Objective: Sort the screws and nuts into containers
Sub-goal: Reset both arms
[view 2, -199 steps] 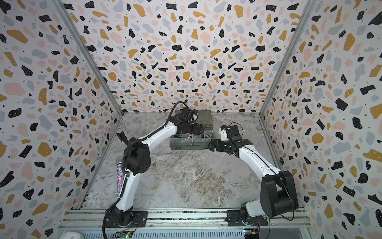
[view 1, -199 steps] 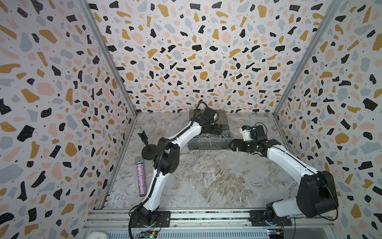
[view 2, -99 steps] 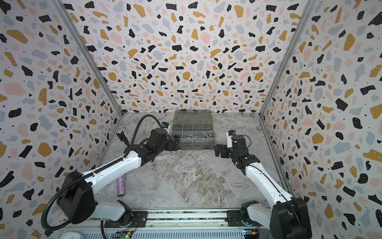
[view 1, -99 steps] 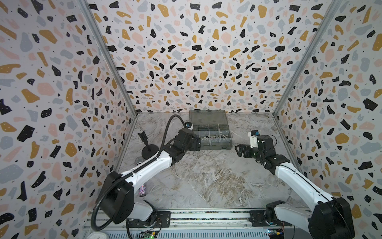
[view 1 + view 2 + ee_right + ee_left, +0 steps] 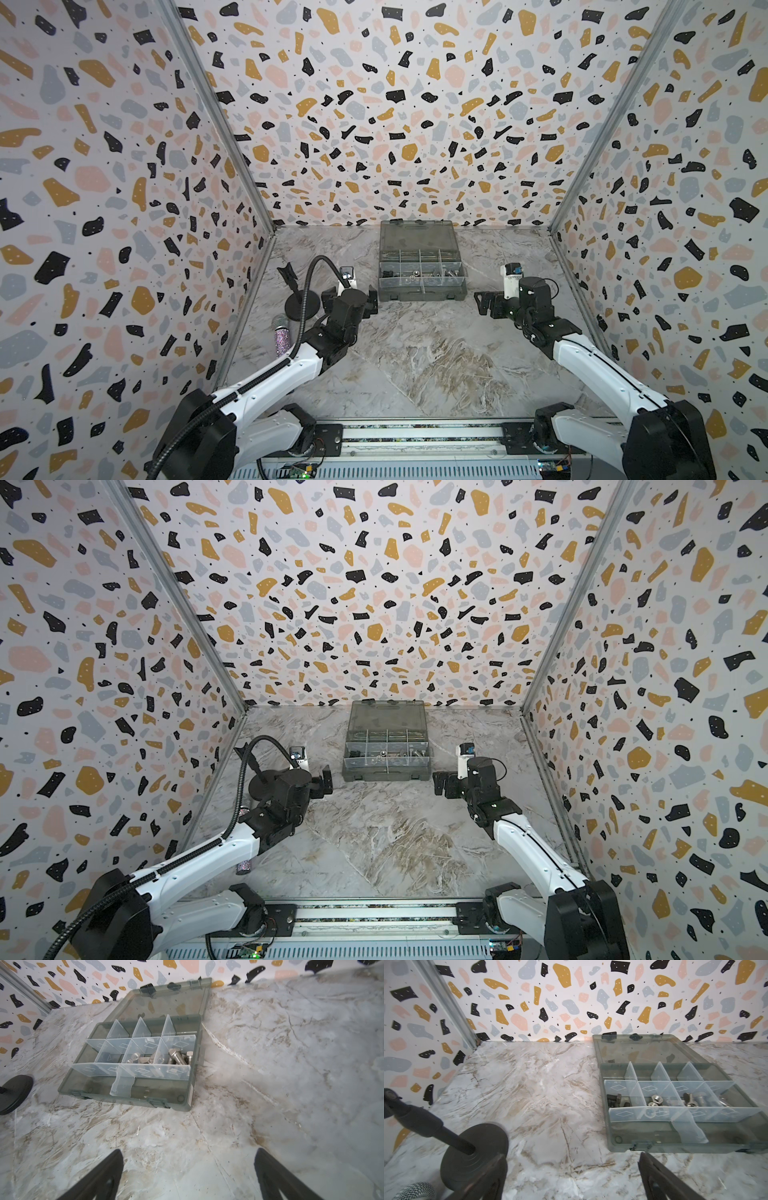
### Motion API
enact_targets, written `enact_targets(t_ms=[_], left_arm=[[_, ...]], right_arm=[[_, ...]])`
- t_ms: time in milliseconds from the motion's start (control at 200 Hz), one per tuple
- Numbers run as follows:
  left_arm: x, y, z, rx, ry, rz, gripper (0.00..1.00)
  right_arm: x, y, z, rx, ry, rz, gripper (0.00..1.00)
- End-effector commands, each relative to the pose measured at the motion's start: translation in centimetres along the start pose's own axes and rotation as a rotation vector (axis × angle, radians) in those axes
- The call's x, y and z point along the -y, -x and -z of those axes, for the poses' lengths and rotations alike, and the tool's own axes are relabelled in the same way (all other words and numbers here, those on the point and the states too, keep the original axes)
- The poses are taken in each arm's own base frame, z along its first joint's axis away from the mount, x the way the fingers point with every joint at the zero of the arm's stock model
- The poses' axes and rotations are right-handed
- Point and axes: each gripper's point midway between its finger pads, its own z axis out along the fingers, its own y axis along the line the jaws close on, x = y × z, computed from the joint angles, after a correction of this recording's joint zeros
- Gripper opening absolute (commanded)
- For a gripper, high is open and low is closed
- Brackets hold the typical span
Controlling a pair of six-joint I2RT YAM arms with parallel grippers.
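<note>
Grey box (image 5: 420, 266), centre frame in both top views, holds the screws (image 5: 178, 1057) and nuts (image 5: 655, 1099) in its middle compartments; none shows loose on the table (image 5: 415, 353). Left gripper (image 5: 350, 296) and right gripper (image 5: 488, 303) gape wide, empty. Sorting looks finished.

Bright, even, diffuse light in both top views; the organizer box (image 5: 422, 293) throws only a soft, thin shadow at its front. Its smoky lid (image 5: 166, 1001) mirrors coloured patches of the walls (image 5: 104, 166), which stretch with wide-angle bending far from the box; the marble tabletop (image 5: 270, 1068) beside it looks hazy, smeared
</note>
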Motion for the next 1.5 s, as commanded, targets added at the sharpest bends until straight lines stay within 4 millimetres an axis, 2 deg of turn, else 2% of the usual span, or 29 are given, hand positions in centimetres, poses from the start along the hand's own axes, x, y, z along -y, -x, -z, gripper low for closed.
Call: enact_targets(t_ms=[0,120,240,476,566,651,741,786,876,1051,1156,1272,1497], left_arm=[[-2.4,2.2,0.5,0.164,0.121,0.020,1.00],[-5.0,1.8,0.7,0.194,0.273,-0.027,1.00],[-6.8,1.5,0.3,0.220,0.341,-0.039,1.00],[-12.4,-0.2,-2.3,0.192,0.444,0.024,1.00],[-14.2,-1.0,-3.2,0.182,0.498,0.021,1.00],[-15.3,-1.9,-4.6,0.121,0.529,0.003,1.00],[-14.8,-2.0,-5.2,0.107,0.503,-0.024,1.00],[-15.2,-2.3,-5.0,0.115,0.524,-0.025,1.00],[-16.5,-2.8,-4.3,0.133,0.585,-0.002,1.00],[-18.1,-2.7,-2.4,0.202,0.665,0.030,1.00],[-18.2,-3.2,-1.8,0.265,0.625,0.046,1.00],[-17.8,-3.2,-2.2,0.258,0.598,0.032,1.00],[-18.8,-3.3,-1.9,0.246,0.679,0.063,1.00]], right_arm=[[0.3,2.3,0.8,0.159,-0.017,0.085,0.99],[1.3,2.3,0.1,0.166,-0.076,0.119,0.99],[2.6,2.2,-1.2,0.164,-0.140,0.136,0.99],[4.6,2.1,-4.2,0.185,-0.227,0.201,0.99],[4.9,2.9,-5.2,0.204,-0.234,0.218,0.99],[5.6,3.7,-5.2,0.246,-0.241,0.213,0.99],[6.6,4.0,-4.8,0.288,-0.250,0.199,0.99],[7.0,4.2,-4.4,0.312,-0.248,0.192,0.99],[8.1,4.7,-3.6,0.353,-0.259,0.168,0.99],[9.5,4.9,-3.1,0.372,-0.262,0.134,0.99],[9.8,5.1,-2.4,0.400,-0.265,0.129,0.99],[10.3,4.7,-1.8,0.404,-0.277,0.125,0.99],[10.4,3.1,-0.3,0.405,-0.300,0.131,0.99]])
